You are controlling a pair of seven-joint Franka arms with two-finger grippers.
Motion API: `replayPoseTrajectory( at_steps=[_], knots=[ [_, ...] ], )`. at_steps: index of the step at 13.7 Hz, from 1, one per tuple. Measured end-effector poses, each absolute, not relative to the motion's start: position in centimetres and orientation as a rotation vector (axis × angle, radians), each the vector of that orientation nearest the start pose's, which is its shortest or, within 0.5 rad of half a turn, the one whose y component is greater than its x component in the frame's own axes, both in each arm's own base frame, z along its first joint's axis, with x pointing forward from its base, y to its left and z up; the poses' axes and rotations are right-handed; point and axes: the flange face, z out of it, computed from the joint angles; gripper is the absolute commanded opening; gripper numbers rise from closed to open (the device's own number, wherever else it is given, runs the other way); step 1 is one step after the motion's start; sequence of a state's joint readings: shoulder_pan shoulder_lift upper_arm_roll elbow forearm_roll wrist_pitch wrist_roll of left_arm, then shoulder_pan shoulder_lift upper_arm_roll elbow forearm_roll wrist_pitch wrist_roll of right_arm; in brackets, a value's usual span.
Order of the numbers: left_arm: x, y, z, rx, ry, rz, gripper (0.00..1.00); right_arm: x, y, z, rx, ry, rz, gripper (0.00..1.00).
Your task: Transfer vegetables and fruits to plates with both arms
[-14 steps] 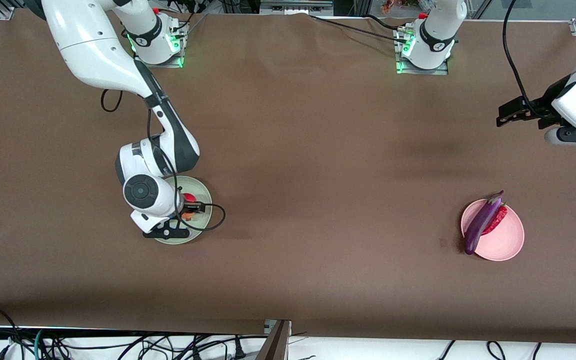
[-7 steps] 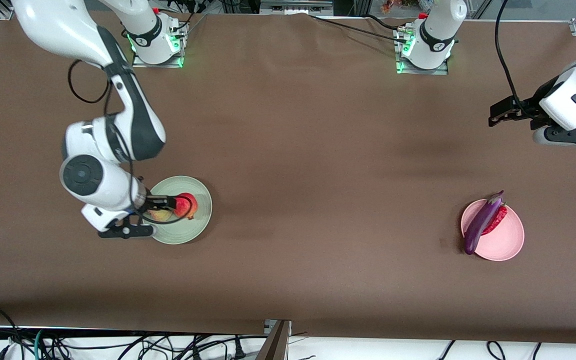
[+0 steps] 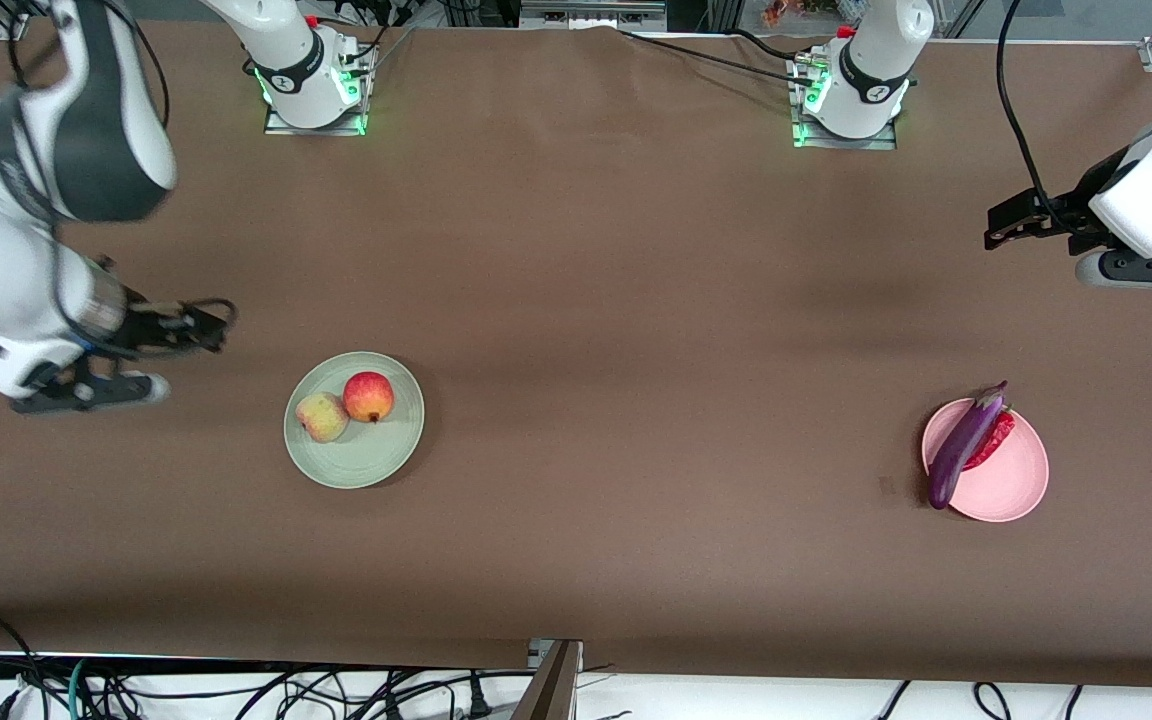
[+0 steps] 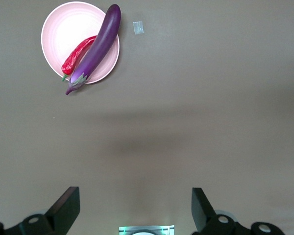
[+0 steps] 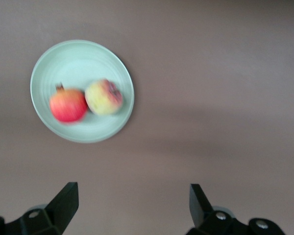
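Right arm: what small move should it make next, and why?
Probably none beyond parking the right end effector clear of the table. Both fruits lie on the green plate, the eggplant and chili on the pink plate, and both end effectors, the left too, are open and empty.

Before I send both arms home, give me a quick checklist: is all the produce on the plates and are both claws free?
1. Yellow fruit and red fruit on green plate: ok.
2. Eggplant on pink plate: ok, though both ends overhang the rim.
3. Chili on pink plate, beside the eggplant: ok.
4. Right claw open, empty, over bare table toward the right arm's end: ok.
5. Left claw open, empty, over bare table toward the left arm's end: ok.
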State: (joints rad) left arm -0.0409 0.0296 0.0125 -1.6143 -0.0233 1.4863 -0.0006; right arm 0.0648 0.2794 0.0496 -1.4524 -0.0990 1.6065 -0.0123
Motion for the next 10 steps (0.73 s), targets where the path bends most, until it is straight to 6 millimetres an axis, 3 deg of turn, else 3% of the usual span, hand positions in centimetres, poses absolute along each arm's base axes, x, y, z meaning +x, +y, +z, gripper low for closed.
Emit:
replayPoseTrajectory(
  at_steps=[2,6,10],
  knots=[
    [55.2,-1.8,58.6,-3.154,0.041,0.231,1.00,60.5,4.9,55.2,-3.222,-0.197,0.234,1.00],
    [55.4,-0.8,59.5,-3.158,0.012,0.191,1.00,56.8,6.1,57.4,-3.221,-0.235,0.270,1.00],
    [55.6,-0.5,59.5,-3.158,0.004,0.183,1.00,54.0,4.2,62.3,-3.235,-0.180,0.139,1.00]
  ],
)
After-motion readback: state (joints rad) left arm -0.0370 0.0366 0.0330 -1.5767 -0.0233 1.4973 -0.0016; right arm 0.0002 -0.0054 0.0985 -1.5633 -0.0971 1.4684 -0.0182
